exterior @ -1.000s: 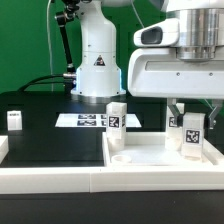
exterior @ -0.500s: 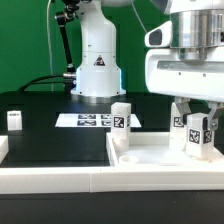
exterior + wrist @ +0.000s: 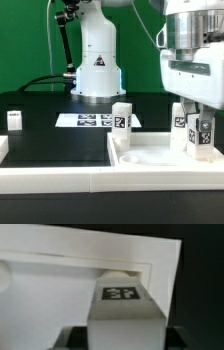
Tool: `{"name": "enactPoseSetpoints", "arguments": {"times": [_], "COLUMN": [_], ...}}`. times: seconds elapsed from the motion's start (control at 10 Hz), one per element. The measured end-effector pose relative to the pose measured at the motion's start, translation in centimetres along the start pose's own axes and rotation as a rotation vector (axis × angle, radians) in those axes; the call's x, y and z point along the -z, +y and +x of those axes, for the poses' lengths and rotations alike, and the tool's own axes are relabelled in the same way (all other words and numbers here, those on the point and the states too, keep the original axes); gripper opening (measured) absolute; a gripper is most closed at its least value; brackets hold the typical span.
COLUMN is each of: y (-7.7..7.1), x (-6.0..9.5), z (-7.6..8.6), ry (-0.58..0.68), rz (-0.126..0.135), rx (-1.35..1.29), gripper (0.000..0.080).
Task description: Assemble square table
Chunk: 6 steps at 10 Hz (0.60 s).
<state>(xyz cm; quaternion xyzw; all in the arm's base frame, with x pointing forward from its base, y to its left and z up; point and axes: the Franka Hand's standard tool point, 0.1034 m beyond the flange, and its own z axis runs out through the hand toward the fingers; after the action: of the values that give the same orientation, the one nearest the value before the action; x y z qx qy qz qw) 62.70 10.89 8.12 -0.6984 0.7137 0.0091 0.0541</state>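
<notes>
The white square tabletop lies rim-up at the exterior view's right. My gripper is shut on a white tagged leg, held upright over the top's right part, its lower end at the top's surface. In the wrist view the leg runs from between my dark fingers to the top's corner, tag facing the camera. A second leg stands at the top's far left corner. A third tagged leg shows just left of the held one, partly hidden.
A fourth small leg lies far left on the black surface. The marker board lies in front of the robot base. A long white rail borders the front edge.
My gripper has turned the held leg almost in place over the tabletop. The two other standing legs have shifted slightly right with the tabletop.
</notes>
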Motion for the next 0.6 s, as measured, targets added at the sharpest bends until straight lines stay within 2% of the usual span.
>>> {"name": "enactPoseSetpoints", "arguments": {"times": [0.4,0.6], "y": [-0.01,-0.01], "x": [-0.04,-0.04], "z": [-0.01,-0.02], "ry": [-0.006,-0.006], "rz": [0.001,0.001], "rx": [-0.158,-0.114], "gripper": [0.0290,0.0290]}}
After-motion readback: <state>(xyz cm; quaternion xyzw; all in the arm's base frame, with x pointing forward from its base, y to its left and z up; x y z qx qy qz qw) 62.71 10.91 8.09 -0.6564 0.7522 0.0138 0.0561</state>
